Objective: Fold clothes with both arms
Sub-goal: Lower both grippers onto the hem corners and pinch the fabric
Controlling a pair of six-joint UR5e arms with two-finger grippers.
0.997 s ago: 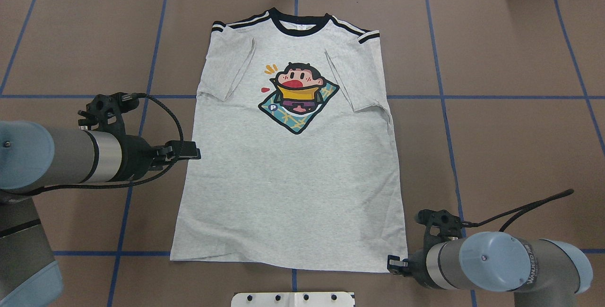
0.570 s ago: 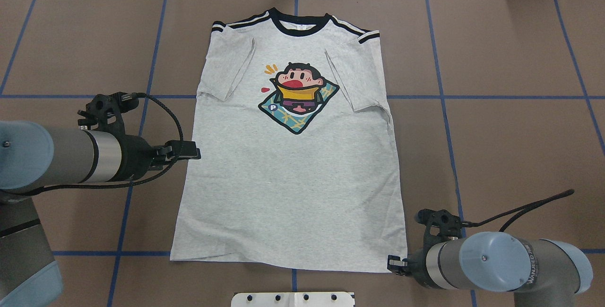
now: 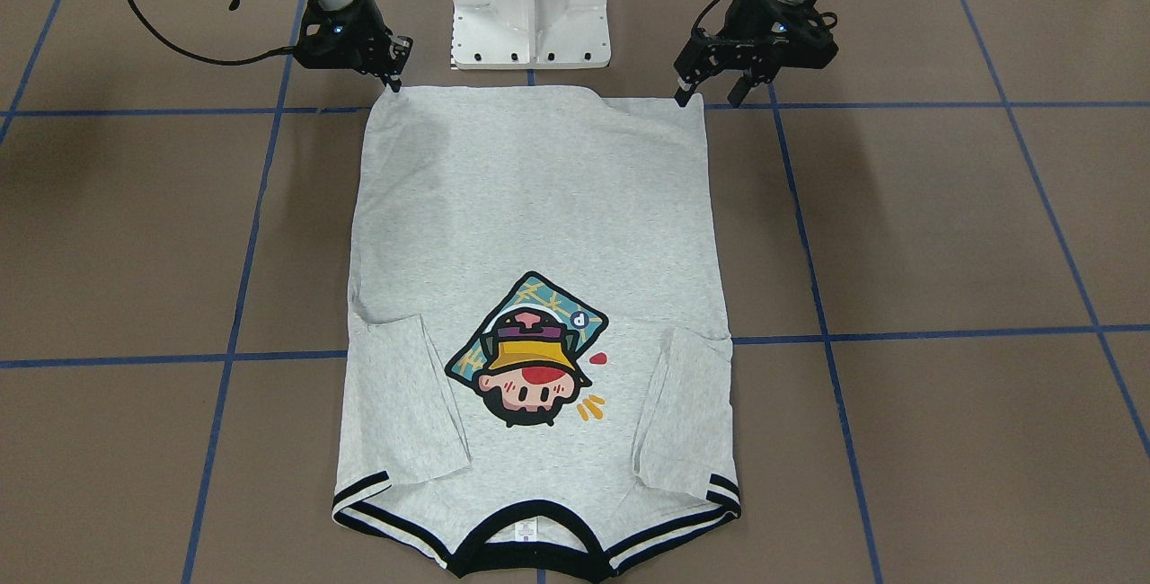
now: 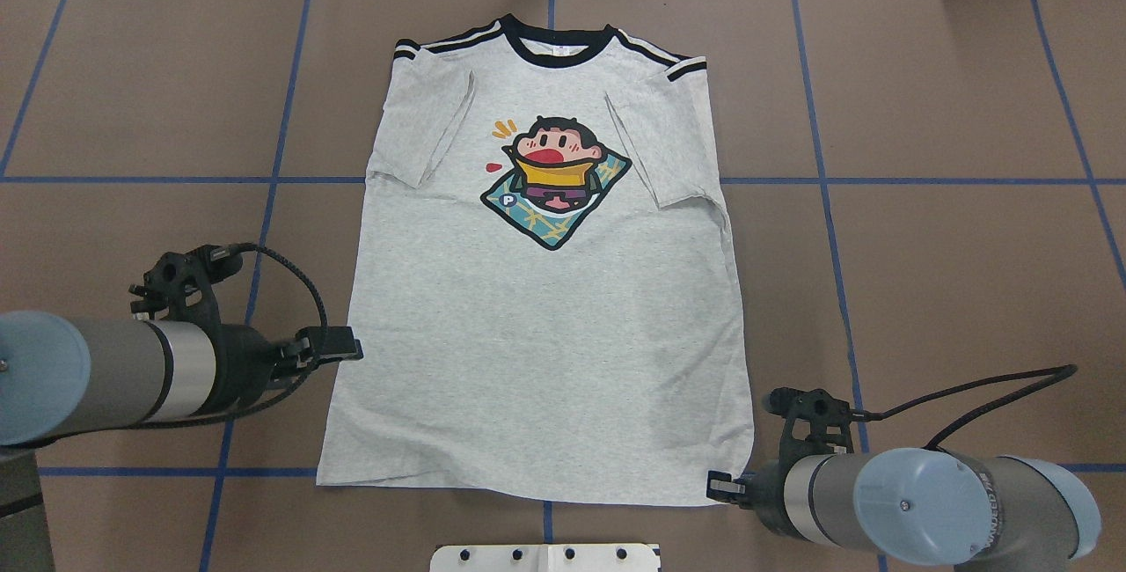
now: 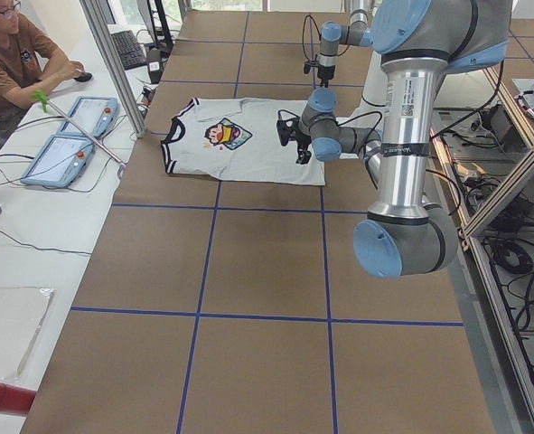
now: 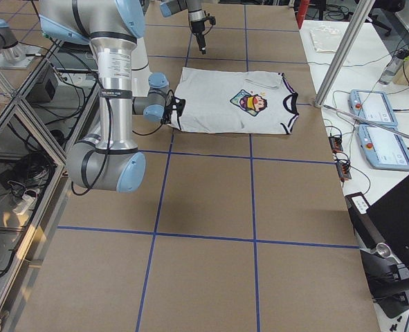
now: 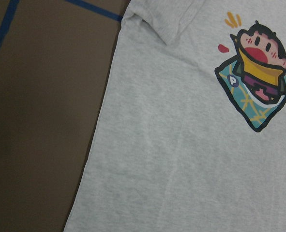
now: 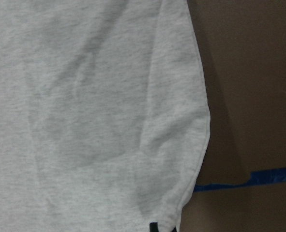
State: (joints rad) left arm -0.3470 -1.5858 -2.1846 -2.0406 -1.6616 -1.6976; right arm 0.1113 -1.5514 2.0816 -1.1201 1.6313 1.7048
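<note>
Right arm (image 4: 915, 502) jaws pinch the T-shirt (image 4: 545, 343) hem corner; left arm (image 4: 88, 378) jaws spread alongside.

Matt heather-grey knit cloth T-shirt (image 4: 537, 361), matt brown paper-like worktop (image 4: 950, 290) under it, smooth blue tape lines (image 4: 950, 180), left arm (image 4: 106, 383) of satin metal, smooth blue plastic caps
</note>
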